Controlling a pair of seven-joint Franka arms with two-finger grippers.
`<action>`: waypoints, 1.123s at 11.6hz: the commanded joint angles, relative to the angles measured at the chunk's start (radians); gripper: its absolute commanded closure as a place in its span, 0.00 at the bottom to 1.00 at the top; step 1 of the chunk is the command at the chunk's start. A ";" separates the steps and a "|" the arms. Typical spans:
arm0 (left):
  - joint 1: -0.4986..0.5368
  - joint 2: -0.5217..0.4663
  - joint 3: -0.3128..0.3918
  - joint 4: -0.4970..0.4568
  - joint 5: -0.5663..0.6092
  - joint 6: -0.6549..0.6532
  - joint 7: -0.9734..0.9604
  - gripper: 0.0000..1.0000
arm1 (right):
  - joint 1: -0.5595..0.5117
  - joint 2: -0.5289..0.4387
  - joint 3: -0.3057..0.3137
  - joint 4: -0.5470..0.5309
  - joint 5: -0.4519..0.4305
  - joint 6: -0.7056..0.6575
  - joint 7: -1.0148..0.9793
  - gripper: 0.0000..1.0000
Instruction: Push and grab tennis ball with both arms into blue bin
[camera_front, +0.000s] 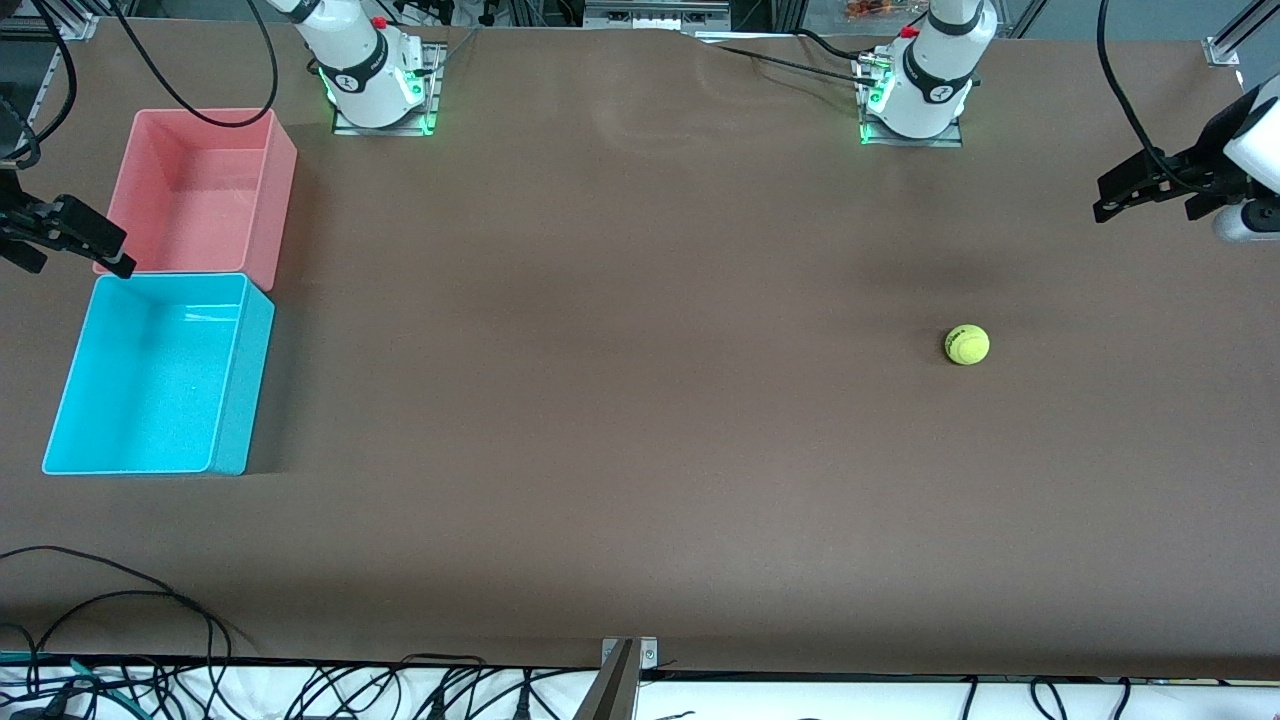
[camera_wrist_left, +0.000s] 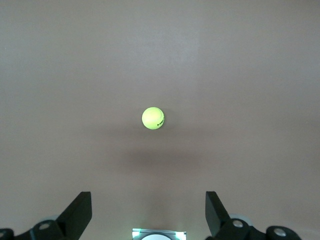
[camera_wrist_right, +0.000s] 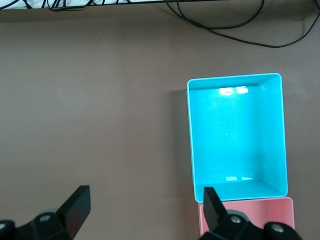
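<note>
Blue bin (camera_front: 160, 375): nothing is seen inside; it is set at the right arm's end of the table.
Pink bin (camera_front: 205, 190): likewise bare inside, touching the blue bin, farther from the front camera.
Tennis ball (camera_front: 967, 344): rests on the brown table (camera_front: 620, 400), toward the left arm's end, well apart from both bins.
Left gripper (camera_wrist_left: 149, 212): held wide over the table.
Right gripper (camera_wrist_right: 146, 210): held wide above the pink bin's edge.
Cables (camera_front: 120, 640): strewn along the table edge nearest the front camera.

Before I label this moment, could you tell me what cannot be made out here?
- Tennis ball: its dark mark is too small to read in the front or left wrist view.
- Pink bin: cut off by the right wrist view's edge and the right hand.
- Both arms: upper links run out of the front view.
</note>
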 joint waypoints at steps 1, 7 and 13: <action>0.015 0.017 -0.003 0.038 -0.026 -0.026 -0.004 0.00 | 0.002 0.006 0.000 0.023 0.001 -0.015 0.001 0.00; 0.015 0.017 -0.006 0.038 -0.018 -0.027 -0.006 0.00 | 0.001 0.007 -0.002 0.025 0.002 -0.008 0.009 0.00; 0.015 0.017 -0.005 0.038 -0.015 -0.027 -0.006 0.00 | 0.002 0.009 -0.002 0.025 0.002 -0.003 0.010 0.00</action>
